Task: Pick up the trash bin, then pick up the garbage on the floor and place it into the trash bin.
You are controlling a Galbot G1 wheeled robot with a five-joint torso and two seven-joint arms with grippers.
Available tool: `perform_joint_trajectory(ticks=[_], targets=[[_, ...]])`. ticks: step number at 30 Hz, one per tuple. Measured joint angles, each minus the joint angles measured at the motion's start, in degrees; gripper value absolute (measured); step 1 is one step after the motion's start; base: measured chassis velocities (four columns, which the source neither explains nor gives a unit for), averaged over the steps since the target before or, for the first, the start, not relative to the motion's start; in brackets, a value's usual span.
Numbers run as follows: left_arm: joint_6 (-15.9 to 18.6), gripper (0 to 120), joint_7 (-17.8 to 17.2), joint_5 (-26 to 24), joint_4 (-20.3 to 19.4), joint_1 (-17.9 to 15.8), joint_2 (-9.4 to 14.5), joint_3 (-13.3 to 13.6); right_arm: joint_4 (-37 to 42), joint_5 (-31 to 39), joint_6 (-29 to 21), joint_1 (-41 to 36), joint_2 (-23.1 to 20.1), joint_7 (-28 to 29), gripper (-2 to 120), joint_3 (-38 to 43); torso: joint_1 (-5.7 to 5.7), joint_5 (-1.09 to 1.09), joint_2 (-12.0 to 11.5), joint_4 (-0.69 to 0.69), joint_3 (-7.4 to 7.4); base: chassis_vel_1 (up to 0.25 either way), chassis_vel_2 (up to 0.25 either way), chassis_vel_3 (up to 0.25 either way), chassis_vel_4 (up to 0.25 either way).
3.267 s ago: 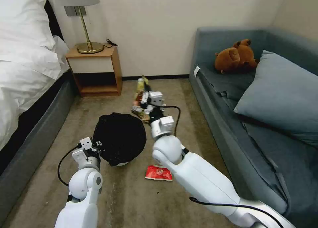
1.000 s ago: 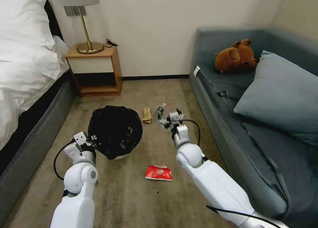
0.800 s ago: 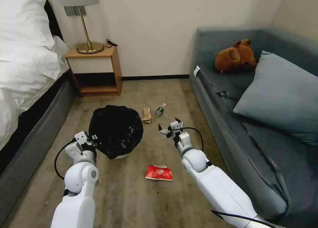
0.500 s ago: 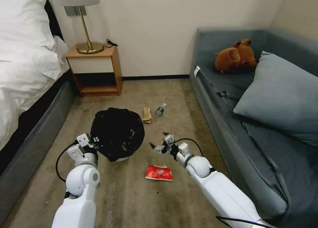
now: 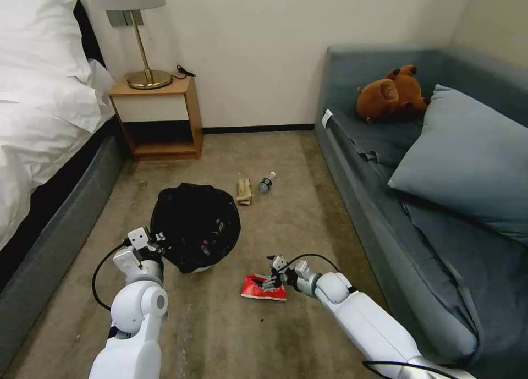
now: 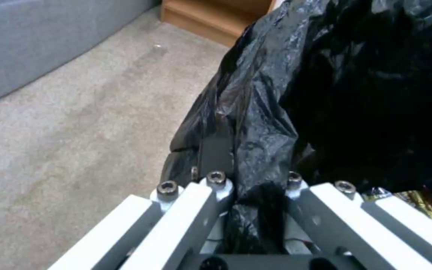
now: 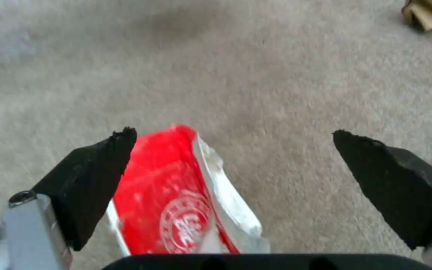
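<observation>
Carpet (image 5: pixel 220 335), right tool (image 7: pixel 236 150) spread over red packet (image 7: pixel 176 198)

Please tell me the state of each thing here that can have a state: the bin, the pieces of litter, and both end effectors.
Trash bin: lined with a black bag, held at its rim.
Left end effector: shut on the bin's rim.
Right end effector: open, low over the red packet.
Red packet: flat on the carpet, not gripped.
Tan paper: crumpled on the carpet.
Small bottle: lying on its side.
</observation>
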Motion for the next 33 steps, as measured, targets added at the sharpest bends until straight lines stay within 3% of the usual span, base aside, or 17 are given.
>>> perform_joint_trajectory(ticks=[19, 25, 33], targets=[[-1.53, 4, 0.37, 0.30, 1.92, -0.21, -1.00, 0.37, -14.21, -4.49, 7.83, 2.83, 3.91, 1.99, 99, 1.36, 0.00, 0.00, 0.00, 0.00, 0.00, 0.000, 0.000, 0.000, 0.000], [-1.76, 4, 0.51, 0.20, 2.13, -0.08, -0.97, 0.24, -15.98, -4.98, 9.25, 2.93, 3.93, 2.07, 85, 1.86, 0.00, 0.00, 0.00, 0.00, 0.00, 0.000, 0.000, 0.000, 0.000], [-1.77, 4, 0.53, 0.20, 2.40, -0.21, -1.08, 0.41, -16.31, -5.10, 9.92, 2.43, 3.94, 2.44, 54, 2.85, 0.00, 0.00, 0.00, 0.00, 0.00, 0.000, 0.000, 0.000, 0.000]])
